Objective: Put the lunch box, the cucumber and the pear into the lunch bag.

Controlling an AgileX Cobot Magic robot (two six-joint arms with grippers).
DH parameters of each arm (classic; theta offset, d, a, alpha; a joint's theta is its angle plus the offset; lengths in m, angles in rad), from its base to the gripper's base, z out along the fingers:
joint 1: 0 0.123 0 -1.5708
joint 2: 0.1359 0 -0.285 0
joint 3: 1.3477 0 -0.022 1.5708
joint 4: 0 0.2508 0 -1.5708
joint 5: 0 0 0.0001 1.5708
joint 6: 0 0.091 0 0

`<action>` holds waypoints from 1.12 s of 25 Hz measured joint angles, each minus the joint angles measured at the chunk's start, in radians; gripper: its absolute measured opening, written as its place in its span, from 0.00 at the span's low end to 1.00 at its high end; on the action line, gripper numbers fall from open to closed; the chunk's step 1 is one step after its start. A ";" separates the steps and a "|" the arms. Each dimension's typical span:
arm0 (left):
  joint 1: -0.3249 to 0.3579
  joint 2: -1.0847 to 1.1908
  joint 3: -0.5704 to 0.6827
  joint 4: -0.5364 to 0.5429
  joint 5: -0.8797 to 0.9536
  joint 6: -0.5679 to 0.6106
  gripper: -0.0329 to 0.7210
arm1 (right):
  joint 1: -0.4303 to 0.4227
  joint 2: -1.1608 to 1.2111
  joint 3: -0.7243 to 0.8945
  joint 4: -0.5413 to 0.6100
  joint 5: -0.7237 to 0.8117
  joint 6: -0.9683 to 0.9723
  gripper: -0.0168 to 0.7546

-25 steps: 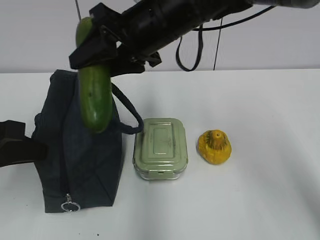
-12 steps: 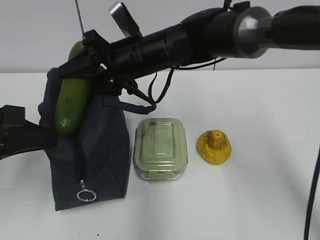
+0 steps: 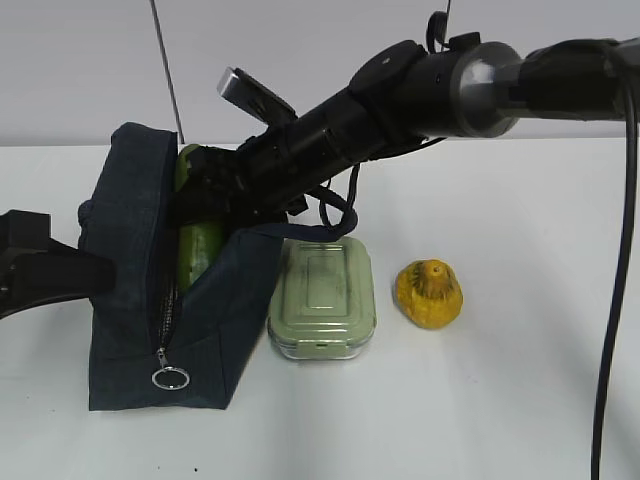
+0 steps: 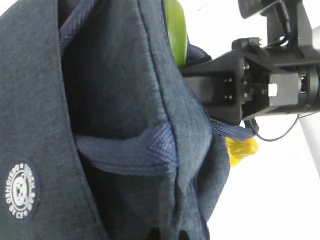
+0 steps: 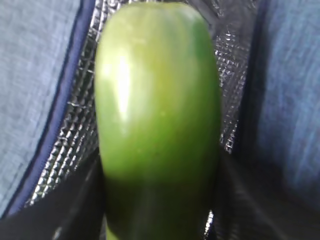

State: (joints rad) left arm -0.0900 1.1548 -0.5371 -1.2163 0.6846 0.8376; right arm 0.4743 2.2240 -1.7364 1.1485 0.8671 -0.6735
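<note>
The navy lunch bag (image 3: 130, 300) stands open at the left, zipper ring pull (image 3: 171, 378) at its front. My right gripper (image 3: 207, 203) reaches across into its mouth, shut on the dark green cucumber (image 3: 196, 245), whose lower part is inside. In the right wrist view the cucumber (image 5: 157, 115) fills the frame between silver lining (image 5: 70, 150). My left gripper (image 3: 100, 272) holds the bag's left wall; in the left wrist view bag fabric (image 4: 100, 100) covers its fingertips (image 4: 152, 234). The sage-green lunch box (image 3: 322, 295) and yellow pear (image 3: 428, 293) sit on the table to the right.
The white table (image 3: 520, 400) runs out to the right and the front. My right arm (image 3: 450, 85) crosses above the lunch box, with a cable (image 3: 620, 300) hanging along the right edge. A thin rod (image 3: 165, 70) stands behind the bag.
My right gripper has come down, taking the cucumber from above the bag into its mouth. The bag's opening has spread wider.
</note>
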 joint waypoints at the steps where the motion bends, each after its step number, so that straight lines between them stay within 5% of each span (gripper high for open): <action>1: 0.000 0.000 0.000 0.000 0.000 0.002 0.03 | 0.000 0.000 0.000 -0.001 0.003 0.000 0.62; 6: 0.000 0.000 0.000 0.000 0.000 0.005 0.03 | 0.000 0.000 -0.005 -0.013 0.049 -0.002 0.76; 15: 0.000 0.000 0.000 0.002 -0.003 0.006 0.03 | -0.028 0.000 -0.172 -0.137 0.231 0.054 0.77; 23: 0.000 0.000 0.000 0.004 -0.004 0.006 0.03 | -0.029 0.000 -0.449 -0.588 0.355 0.283 0.70; 28: 0.000 0.000 0.000 0.004 -0.012 0.006 0.03 | -0.031 -0.049 -0.479 -0.881 0.366 0.431 0.61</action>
State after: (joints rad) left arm -0.0900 1.1548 -0.5371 -1.2124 0.6724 0.8437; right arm 0.4432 2.1748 -2.2155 0.2677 1.2328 -0.2430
